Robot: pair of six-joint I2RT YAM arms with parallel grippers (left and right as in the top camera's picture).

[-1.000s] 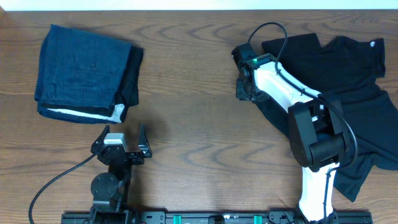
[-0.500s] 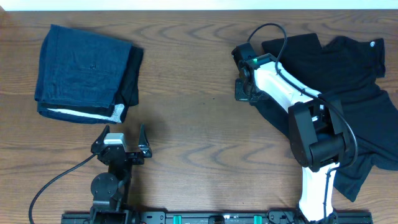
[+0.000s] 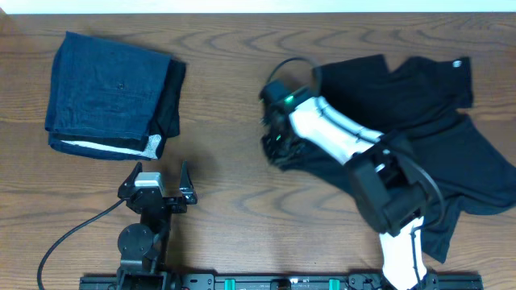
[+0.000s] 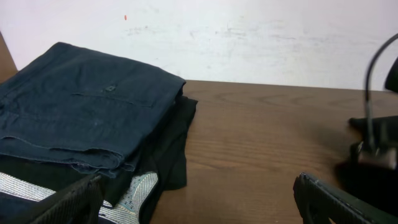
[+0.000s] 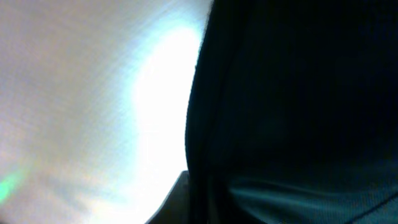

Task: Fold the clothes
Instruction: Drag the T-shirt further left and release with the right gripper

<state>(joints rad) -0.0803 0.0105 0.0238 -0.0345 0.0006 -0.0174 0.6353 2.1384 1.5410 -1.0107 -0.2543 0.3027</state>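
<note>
Two grippers divide the work. The right gripper [image 3: 274, 147] pinches the left edge of the black shirt [image 3: 419, 97], which lies crumpled on the right half of the table [image 3: 234, 89], probably to draw it onto open wood for spreading. The left gripper [image 3: 157, 181] rests spread wide near a folded denim garment [image 3: 105, 89]. The wood is brown and grained, with a plain white wall [image 4: 249, 37] behind it.

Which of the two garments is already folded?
The dark-blue garment at far left, stacked neatly with a white edge; the black shirt lies rumpled.

Left pincer [image 3: 158, 176] gaping, right pincer [image 3: 274, 147] clamping shirt [image 3: 419, 89], arm outstretched
</note>
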